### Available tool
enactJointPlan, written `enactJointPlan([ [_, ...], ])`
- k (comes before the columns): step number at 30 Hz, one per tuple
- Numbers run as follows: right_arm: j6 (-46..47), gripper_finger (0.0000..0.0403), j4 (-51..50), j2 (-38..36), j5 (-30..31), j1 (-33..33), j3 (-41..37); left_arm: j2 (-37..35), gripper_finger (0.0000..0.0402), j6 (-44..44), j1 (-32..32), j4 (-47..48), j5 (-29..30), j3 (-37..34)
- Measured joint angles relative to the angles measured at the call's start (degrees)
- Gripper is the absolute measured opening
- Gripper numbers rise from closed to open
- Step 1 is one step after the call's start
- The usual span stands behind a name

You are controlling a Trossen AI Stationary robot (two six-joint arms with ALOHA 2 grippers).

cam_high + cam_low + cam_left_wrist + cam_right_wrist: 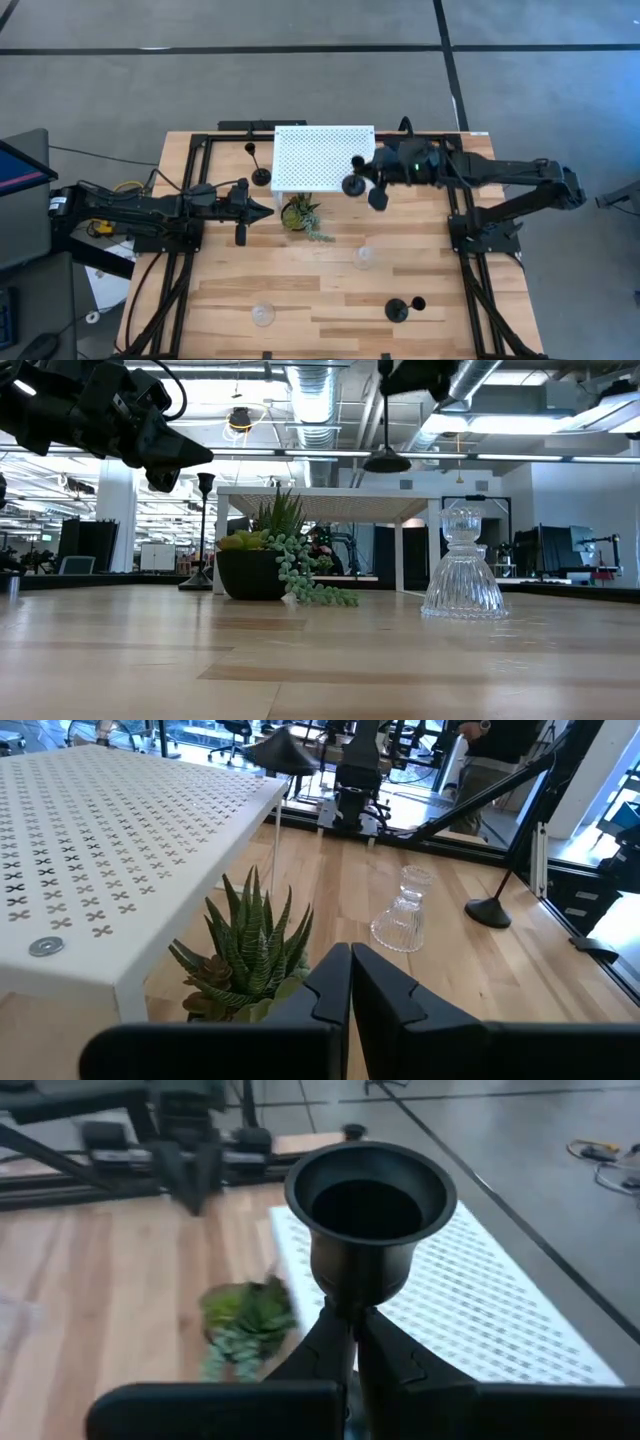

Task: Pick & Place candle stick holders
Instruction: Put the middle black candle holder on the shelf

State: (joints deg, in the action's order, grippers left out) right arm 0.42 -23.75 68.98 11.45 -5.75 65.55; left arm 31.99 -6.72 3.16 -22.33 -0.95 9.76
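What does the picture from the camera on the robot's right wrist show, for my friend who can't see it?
The right gripper has its two dark fingers shut on the thin stem of a black candle holder, just under its round open cup. Below lie the white stand with small holes, a blurry green plant and the wooden table.

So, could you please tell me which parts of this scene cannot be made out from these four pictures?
- Held black candle holder: in the right wrist view the right gripper hides its stem and base; in the low view only its base and stem show, not its cup.
- Clear glass holder near the table's front edge: too small and faint in the high view to tell its shape.
- Potted plant: blurred in the right wrist view.
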Motion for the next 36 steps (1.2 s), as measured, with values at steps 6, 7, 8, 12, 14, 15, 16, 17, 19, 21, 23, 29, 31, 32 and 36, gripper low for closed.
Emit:
enactJointPlan([
  [6, -3.6, 0.0000, 1.2, -0.2, -8.6, -11.4, 0.0, 0.0, 0.0012, 0.0, 0.0, 0.0, 0.0, 0.0],
  [7, -3.9, 0.0000, 1.8, -0.2, -10.2, -13.4, 0.0, 0.0, 0.0012, 0.0, 0.0, 0.0, 0.0, 0.0],
  [8, -4.0, 0.0000, 2.4, -0.2, -11.9, -15.3, 0.0, 0.0, 0.0012, 0.2, 0.0, 0.0, 0.0, 0.0],
  [12, -4.0, 0.0000, 4.3, 0.8, -18.0, -21.8, 0.0, 0.0, 0.0012, 0.3, 0.0, 0.0, 0.0, 0.0],
  [14, -4.1, 0.0000, 5.2, 1.6, -20.6, -24.4, 0.0, 0.0, 0.0012, 0.3, 0.0, 0.0, 0.0, 0.0],
  [15, -4.1, 0.0000, 6.0, 2.1, -21.7, -25.5, 0.0, 0.0, 0.0012, 0.3, 0.0, 0.0, 0.0, 0.0],
  [16, -4.0, 0.0000, 6.3, 2.7, -22.4, -26.6, 0.0, 0.0, 0.0012, 0.3, 0.0, 0.0, 0.0, 0.0],
  [17, -4.1, 0.0000, 6.5, 3.3, -22.7, -27.5, 0.0, 0.0, 0.0012, 0.3, 0.0, 0.0, 0.0, 0.0],
  [19, -4.1, 0.0000, 7.5, 4.2, -23.8, -29.4, 0.0, 0.0, 0.0012, 0.4, 0.0, 0.0, 0.0, 0.0],
  [21, -4.0, 0.0000, 9.0, 5.1, -25.0, -31.0, 0.0, 0.0, 0.0012, 0.4, 0.0, 0.0, 0.0, 0.0],
  [23, -4.0, 0.0000, 9.4, 6.2, -25.4, -32.4, 0.0, 0.0, 0.0012, 0.4, 0.0, 0.0, 0.0, 0.0],
  [29, -5.1, 0.0000, 6.8, 10.3, -26.6, -34.3, 5.1, 0.0, 0.0012, 0.4, 0.0, 0.0, 0.0, 0.0],
  [31, -5.7, 0.0000, 4.9, 12.2, -26.6, -34.5, 7.6, 0.0, 0.0012, 0.4, 0.0, 0.0, 0.0, 0.0],
  [32, -6.1, 0.0000, 3.7, 13.0, -26.6, -34.5, 8.9, 0.0, 0.0012, 0.4, 0.0, 0.0, 0.0, 0.0],
  [36, -6.5, 0.0000, 1.1, 15.9, -26.6, -34.5, 12.2, 0.0, 0.0012, 0.4, 0.0, 0.0, 0.0, 0.0],
])
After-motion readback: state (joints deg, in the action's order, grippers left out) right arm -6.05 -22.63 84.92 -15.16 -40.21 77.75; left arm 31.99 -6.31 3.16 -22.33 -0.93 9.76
